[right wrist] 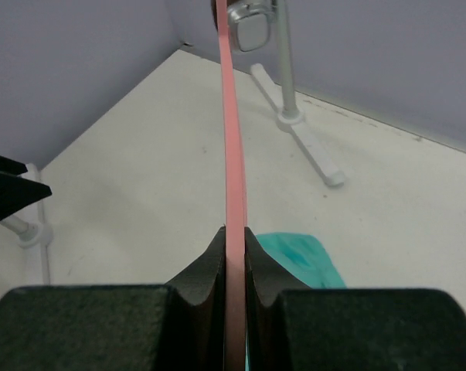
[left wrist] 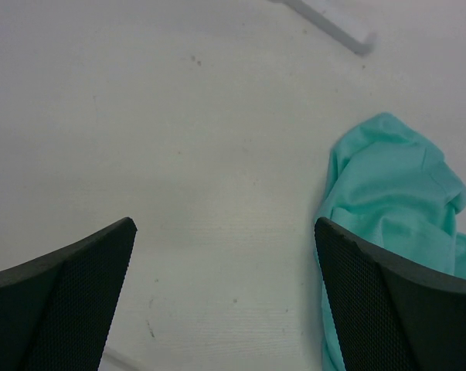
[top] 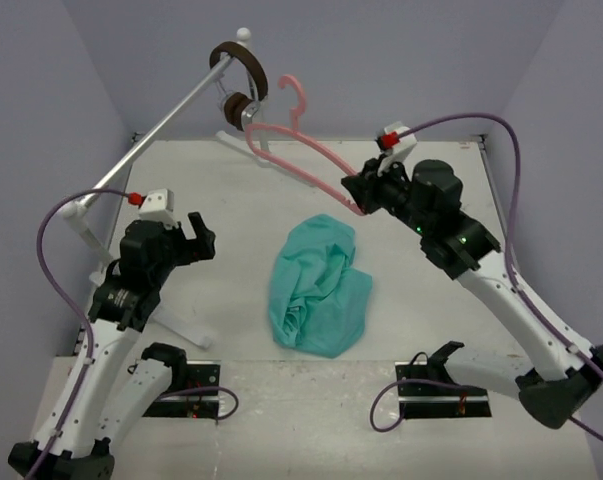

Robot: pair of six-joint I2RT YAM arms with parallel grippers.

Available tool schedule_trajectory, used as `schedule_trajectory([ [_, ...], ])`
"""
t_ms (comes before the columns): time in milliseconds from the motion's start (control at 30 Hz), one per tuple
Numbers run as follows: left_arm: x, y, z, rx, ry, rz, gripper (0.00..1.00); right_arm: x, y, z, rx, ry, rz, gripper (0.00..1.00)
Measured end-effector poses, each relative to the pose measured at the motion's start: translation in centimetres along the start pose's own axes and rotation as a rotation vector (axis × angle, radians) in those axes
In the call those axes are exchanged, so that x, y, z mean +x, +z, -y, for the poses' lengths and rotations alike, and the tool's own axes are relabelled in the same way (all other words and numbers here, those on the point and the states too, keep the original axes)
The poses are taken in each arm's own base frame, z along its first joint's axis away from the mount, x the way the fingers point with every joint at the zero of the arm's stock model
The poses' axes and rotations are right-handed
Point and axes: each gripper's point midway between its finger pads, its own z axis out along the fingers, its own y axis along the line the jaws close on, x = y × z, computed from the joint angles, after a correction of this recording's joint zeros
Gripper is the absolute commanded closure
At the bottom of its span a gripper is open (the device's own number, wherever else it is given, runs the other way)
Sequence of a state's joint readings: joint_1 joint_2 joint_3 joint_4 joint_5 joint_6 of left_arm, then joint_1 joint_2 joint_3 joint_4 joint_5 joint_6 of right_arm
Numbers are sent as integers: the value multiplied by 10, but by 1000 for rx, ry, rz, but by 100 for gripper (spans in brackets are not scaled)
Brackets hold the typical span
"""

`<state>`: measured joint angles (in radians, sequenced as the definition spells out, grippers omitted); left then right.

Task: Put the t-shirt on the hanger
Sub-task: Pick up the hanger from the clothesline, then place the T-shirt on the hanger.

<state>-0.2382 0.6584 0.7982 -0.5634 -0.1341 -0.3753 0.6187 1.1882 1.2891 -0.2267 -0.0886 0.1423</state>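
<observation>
Hanger (right wrist: 233, 154) clamped in R tool (right wrist: 234, 241), L tool (left wrist: 225, 226) wide apart, t-shirt (top: 319, 285) crumpled

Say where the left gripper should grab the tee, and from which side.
Likely a raised fold along the left edge of the t-shirt, approached from above on that side, nearest the open left gripper. It lies heaped, no collar or hem discernible, so a standing ridge is what the jaws can pinch. The right gripper is shut on the hanger.
</observation>
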Motion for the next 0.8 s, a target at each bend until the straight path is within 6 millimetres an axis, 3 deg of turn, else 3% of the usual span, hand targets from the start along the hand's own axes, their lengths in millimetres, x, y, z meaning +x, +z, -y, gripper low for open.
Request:
schedule_trajectory([
  [167,39,29,25,39,72,-189,1,-1,-82,17,132,57,68,100],
  [300,86,37,72,115,184,-342,7,4,-143,28,226,109,120,100],
  [400,122,28,107,171,262,-416,17,5,-182,37,296,136,157,100],
  [500,158,4,144,266,368,-464,29,11,-200,43,337,149,160,100],
  [600,197,-21,170,360,483,-520,34,24,-208,46,364,152,121,100],
  [667,217,-28,175,376,540,-549,34,32,-210,47,370,152,98,100],
  [800,235,-19,171,334,591,-564,35,47,-209,49,373,150,60,100],
])
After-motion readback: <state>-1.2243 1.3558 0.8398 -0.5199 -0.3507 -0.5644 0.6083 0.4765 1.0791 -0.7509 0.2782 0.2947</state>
